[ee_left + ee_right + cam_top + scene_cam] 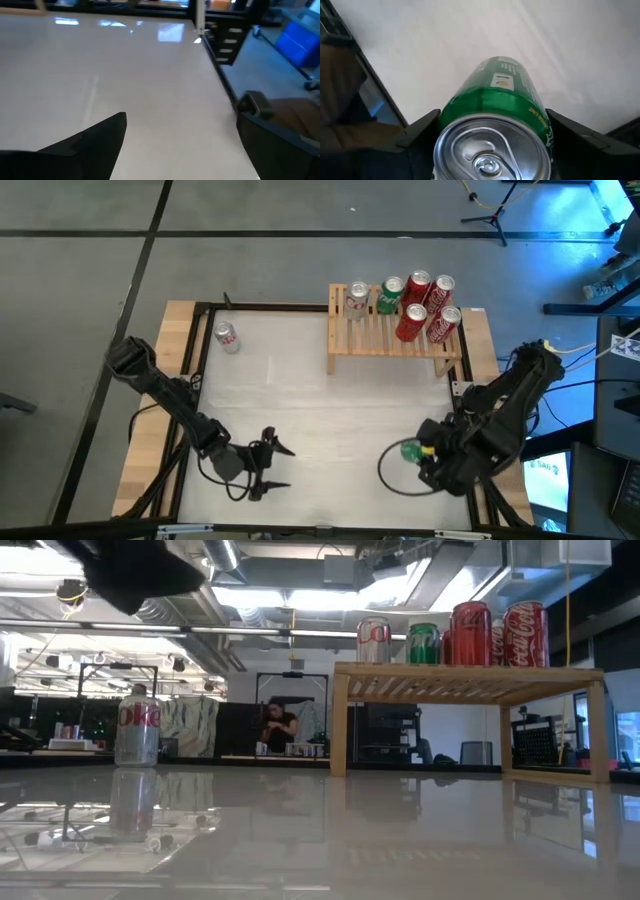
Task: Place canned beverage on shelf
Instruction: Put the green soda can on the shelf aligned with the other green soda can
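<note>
The light-wood slatted shelf (395, 340) stands at the table's far right, also in the low view (470, 680), with several cans upright on its top: silver, green and red. A silver Diet Coke can (227, 337) stands on its base on the table at the far left, and shows in the low view (137, 727). My right gripper (414, 452), at the near right, is shut on a green can (502, 97). My left gripper (287, 467) is open and empty over the near left of the table, as its wrist view (185, 150) also shows. My right gripper pinches the green can between its two fingers (417, 137), on opposite sides of the can's wall near its top end (455, 107). The can lies along the fingers, lid toward the wrist and base pointing away. It is clear of the table.
A black frame (260, 307) runs around the white tabletop, with wooden boards along the left and right sides. The middle of the table in front of the shelf is bare white surface (330, 420). A person (278, 725) stands in the room far behind the table.
</note>
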`<state>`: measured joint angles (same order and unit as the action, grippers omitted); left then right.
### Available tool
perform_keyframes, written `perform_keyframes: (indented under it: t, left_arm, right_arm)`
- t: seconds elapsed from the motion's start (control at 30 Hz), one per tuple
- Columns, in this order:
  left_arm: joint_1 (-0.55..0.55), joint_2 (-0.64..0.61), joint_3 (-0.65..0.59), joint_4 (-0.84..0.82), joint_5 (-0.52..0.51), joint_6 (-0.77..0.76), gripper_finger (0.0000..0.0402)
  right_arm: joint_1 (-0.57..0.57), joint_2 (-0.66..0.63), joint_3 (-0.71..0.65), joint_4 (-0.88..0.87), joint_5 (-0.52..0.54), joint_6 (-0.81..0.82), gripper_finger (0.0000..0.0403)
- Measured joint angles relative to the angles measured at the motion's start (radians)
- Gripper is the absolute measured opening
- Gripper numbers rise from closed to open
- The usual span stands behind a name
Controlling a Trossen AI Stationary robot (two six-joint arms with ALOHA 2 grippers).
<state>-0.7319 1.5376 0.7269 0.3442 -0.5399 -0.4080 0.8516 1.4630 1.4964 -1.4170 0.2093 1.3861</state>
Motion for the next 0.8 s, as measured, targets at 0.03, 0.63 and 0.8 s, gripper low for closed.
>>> perform_keyframes:
  t: [0.03,0.63,0.8]
  left_arm:
    - [0.008,-0.015,0.000,-0.019,-0.002,0.000,0.0368]
    - [0.162,-0.057,0.000,-0.099,0.158,0.056,0.0368]
    - [0.163,-0.057,0.000,-0.095,0.163,0.018,0.0368]
  right_arm:
    - [-0.012,-0.001,0.029,-0.027,0.013,-0.013,0.0297]
    - [-0.606,-0.019,0.367,-0.150,0.101,-0.693,0.0297]
    - [-0.765,-0.019,0.384,-0.146,0.071,-0.862,0.0297]
